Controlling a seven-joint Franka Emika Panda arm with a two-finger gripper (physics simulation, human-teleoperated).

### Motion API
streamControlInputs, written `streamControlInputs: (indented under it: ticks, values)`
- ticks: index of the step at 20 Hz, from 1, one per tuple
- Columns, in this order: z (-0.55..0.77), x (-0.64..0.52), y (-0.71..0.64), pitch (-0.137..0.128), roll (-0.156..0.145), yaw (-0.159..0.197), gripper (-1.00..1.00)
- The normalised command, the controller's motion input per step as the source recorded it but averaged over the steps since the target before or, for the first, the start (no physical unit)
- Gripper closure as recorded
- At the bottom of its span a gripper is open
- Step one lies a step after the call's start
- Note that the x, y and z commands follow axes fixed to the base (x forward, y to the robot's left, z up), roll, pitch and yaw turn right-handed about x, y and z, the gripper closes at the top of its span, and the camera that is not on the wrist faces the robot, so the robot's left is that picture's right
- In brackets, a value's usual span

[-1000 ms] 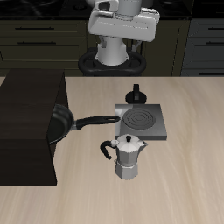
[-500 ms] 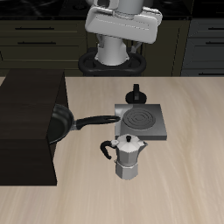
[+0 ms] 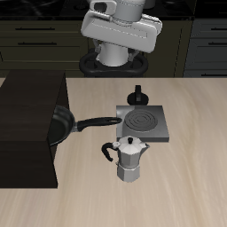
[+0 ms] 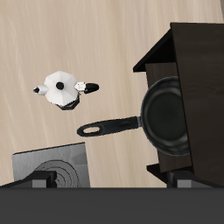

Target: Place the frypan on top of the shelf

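fingers (image 4: 178,180) were spread wide w/ nothing between them, hanging high over the surface (image 3: 177,186) and well apart from everything. no contact anywhere.

the frypan (image 3: 58,127) sat right at the edge of the shelf (image 3: 27,106), on the side facing the burner plate (image 3: 142,122). its bowl sat partly inside the shelf's open side, under the top board. the handle (image 3: 93,122) stuck out over the surface toward the burner plate, its free end just beside the plate. the moka pot (image 3: 131,158) stood a bit nearer the front, close to the handle but apart from it.

imo the step here was the reach and grab, so nothing of the task was done yet. how i'd do it:
- come down on the handle, not the bowl. the bowl is prob too wide for the fingers
- turn the wrist so the fingers close across the handle, not along it
- grab closer to the bowl than the tip, otherwise the pan's weight would prob make it droop or twist
- drop straight down, since the burner plate and moka pot crowd that end
- pull it out from under the top board, then lift well clear of the shelf edge before moving over the flat top, then set it down level
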Motion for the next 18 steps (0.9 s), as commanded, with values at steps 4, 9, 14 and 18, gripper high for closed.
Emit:
streamControlInputs:
  ticks: [4,9,14,18]
  values:
    - [-0.14,0.02,-0.05,-0.004,0.016,-0.177,-1.0]
    - [-0.2,-0.01,0.04,0.008,0.024,-0.088,-1.0]
    - [-0.17,-0.02,0.11,-0.002,0.008,-0.016,-1.0]
    - [-0.22,-0.01,0.08,-0.017,0.003,0.009,-1.0]
